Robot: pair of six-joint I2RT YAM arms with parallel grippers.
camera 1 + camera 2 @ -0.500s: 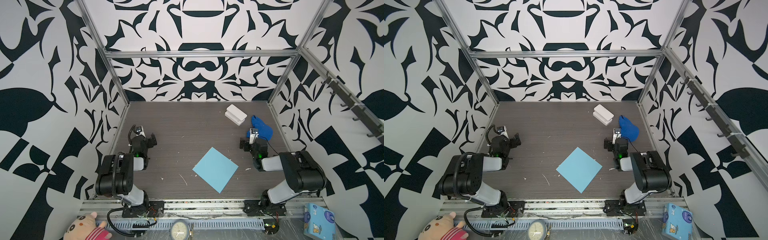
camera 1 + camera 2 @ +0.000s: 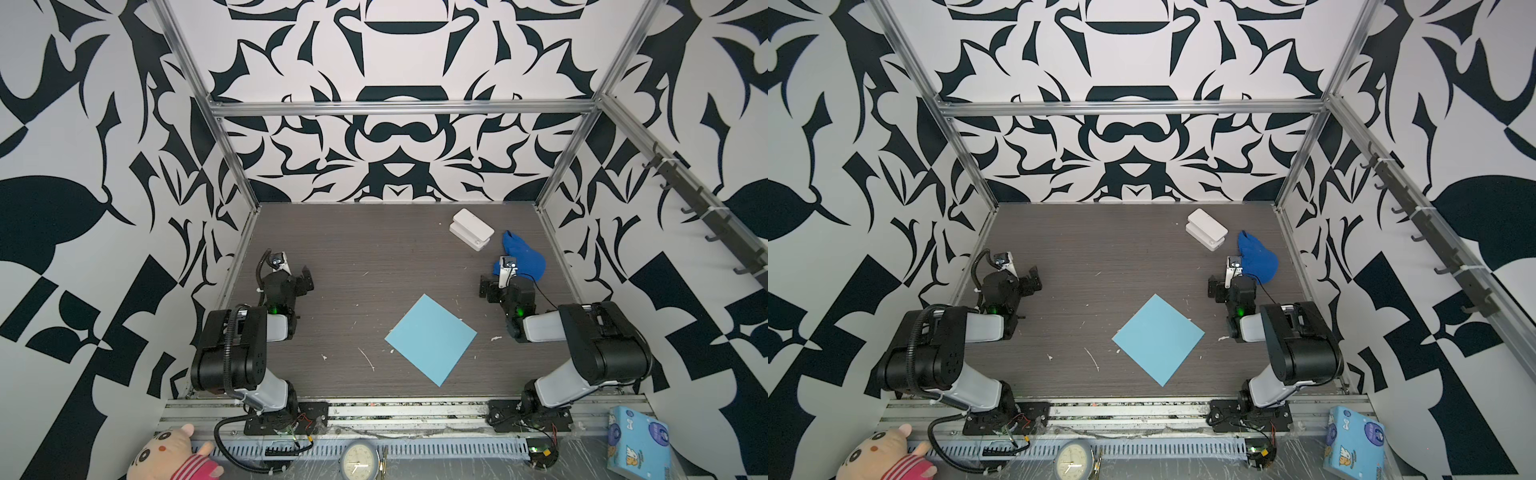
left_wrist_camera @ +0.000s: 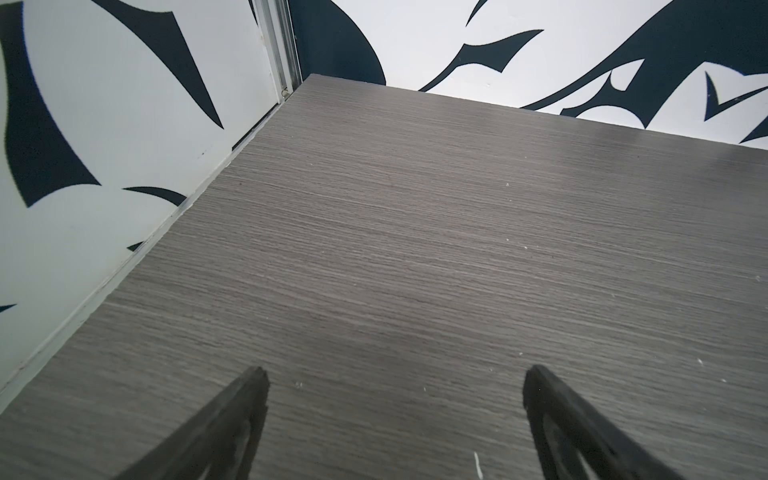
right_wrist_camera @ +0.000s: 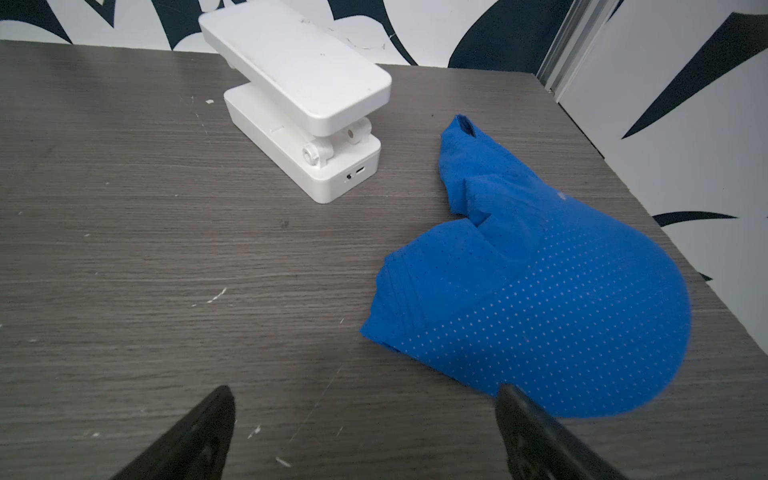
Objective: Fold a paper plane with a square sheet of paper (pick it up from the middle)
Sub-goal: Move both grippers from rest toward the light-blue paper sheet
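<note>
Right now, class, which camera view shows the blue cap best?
The right wrist view: the blue cap lies close, its perforations clear. Both top views show it only small. The left wrist view misses it.

Left wrist view: you see only the two tips of the left gripper (image 3: 395, 374); the lower edge cuts off the rest. Right wrist view: the right gripper (image 4: 363, 392) is cropped likewise, and one blurred finger (image 4: 536, 436) overlaps the blue cap's (image 4: 540, 299) edge. In a top view, the bottom edge crops the plush toy (image 2: 174, 457) and the clock (image 2: 359, 461), whose dial is too small for you to read.
</note>
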